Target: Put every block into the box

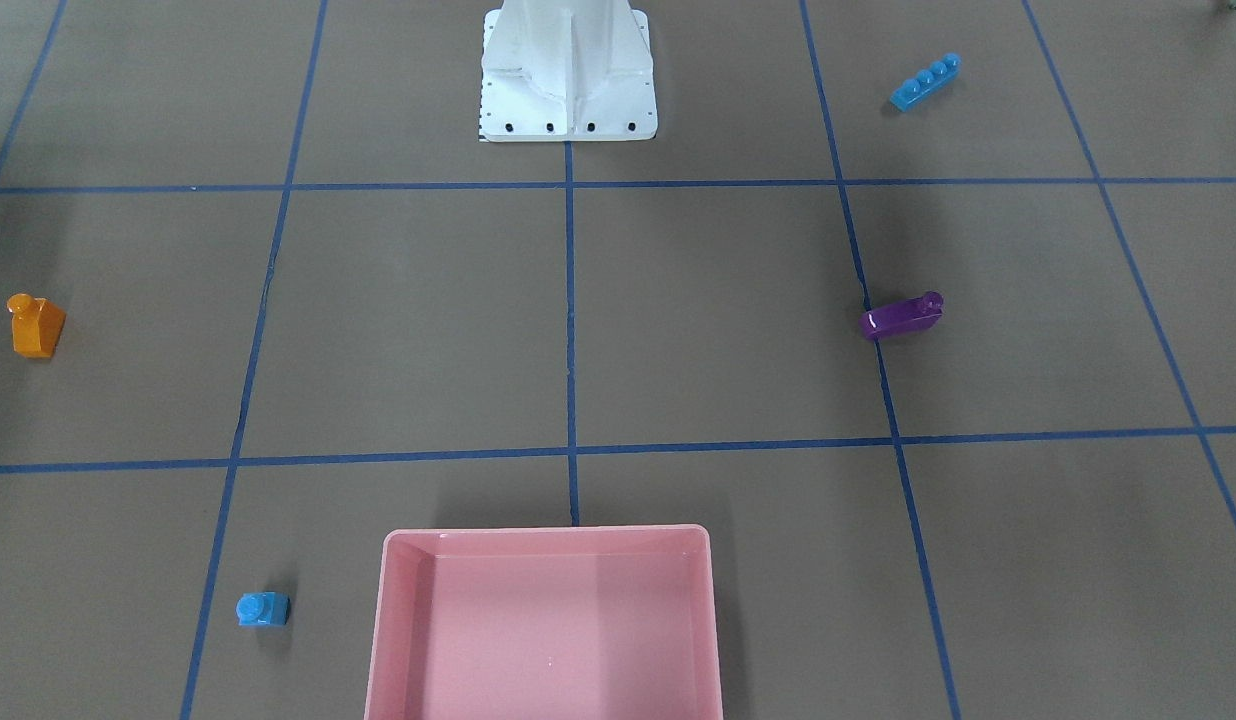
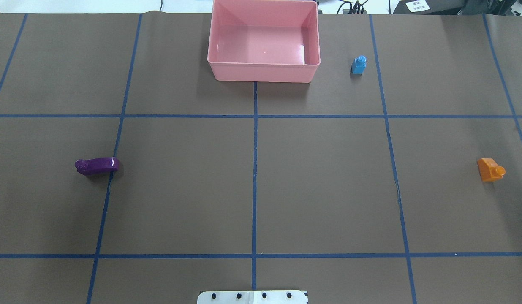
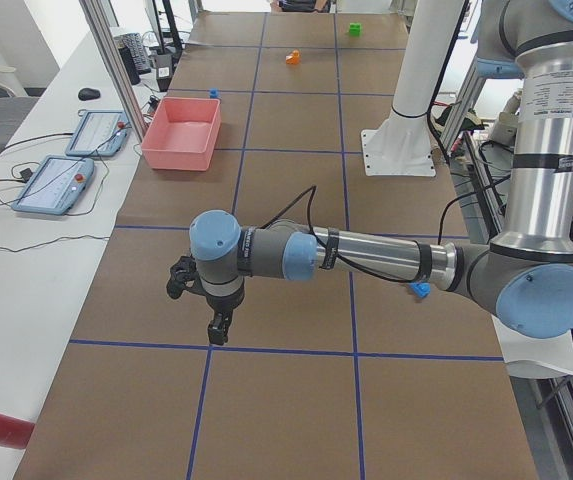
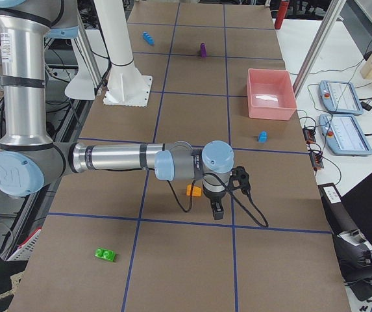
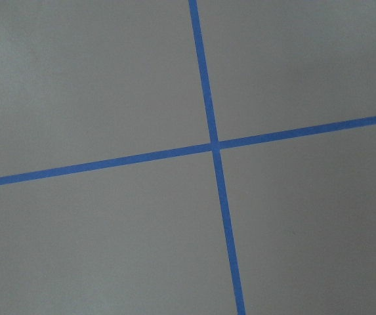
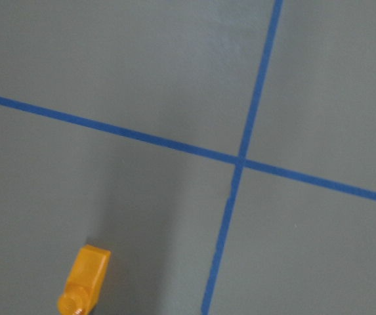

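Observation:
The pink box (image 2: 261,72) stands empty at the table's far edge, which is the near edge in the front view (image 1: 543,536). The small blue brick (image 2: 359,65) lies right of it. The purple brick (image 2: 96,165) lies mid-left, the orange brick (image 2: 490,169) mid-right. The long blue brick (image 1: 925,81) lies near the white base (image 1: 568,75). The green brick (image 4: 105,255) lies at the table's right end. My left gripper (image 3: 218,326) hovers over bare table. My right gripper (image 4: 217,209) hovers beside the orange brick (image 4: 193,190), which also shows in the right wrist view (image 6: 84,281). I cannot tell whether either is open or shut.
Blue tape lines (image 5: 214,146) grid the brown table. A red cylinder (image 4: 283,13) stands at the table's left end. Teach pendants (image 4: 341,97) and cables lie on the side bench beyond the box.

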`<move>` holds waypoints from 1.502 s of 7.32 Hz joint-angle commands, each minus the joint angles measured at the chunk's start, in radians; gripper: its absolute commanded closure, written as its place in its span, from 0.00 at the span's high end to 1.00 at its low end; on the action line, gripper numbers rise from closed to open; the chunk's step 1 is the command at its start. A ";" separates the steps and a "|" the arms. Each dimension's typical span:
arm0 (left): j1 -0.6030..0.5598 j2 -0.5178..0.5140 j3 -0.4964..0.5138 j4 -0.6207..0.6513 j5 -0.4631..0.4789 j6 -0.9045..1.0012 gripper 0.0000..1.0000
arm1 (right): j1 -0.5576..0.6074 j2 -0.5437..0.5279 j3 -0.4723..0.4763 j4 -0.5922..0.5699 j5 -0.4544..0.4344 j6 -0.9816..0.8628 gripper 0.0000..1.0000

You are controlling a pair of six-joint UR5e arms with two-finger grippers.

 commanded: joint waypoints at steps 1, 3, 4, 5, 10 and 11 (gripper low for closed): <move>0.020 -0.005 -0.054 -0.066 -0.004 -0.004 1.00 | -0.081 0.042 0.060 -0.006 0.000 0.056 1.00; 0.088 -0.020 -0.061 -0.077 -0.019 -0.196 1.00 | -0.246 0.040 0.057 0.102 -0.002 0.253 1.00; 0.133 -0.017 -0.088 -0.122 -0.026 -0.304 1.00 | -0.299 0.019 0.037 0.200 -0.013 0.411 1.00; 0.147 -0.019 -0.087 -0.141 -0.026 -0.364 1.00 | -0.377 0.002 0.034 0.262 -0.089 0.553 1.00; 0.248 -0.097 -0.087 -0.157 -0.024 -0.567 1.00 | -0.494 -0.060 -0.060 0.280 -0.127 0.582 1.00; 0.249 -0.097 -0.087 -0.158 -0.024 -0.567 1.00 | -0.503 -0.058 -0.075 0.278 -0.127 0.582 1.00</move>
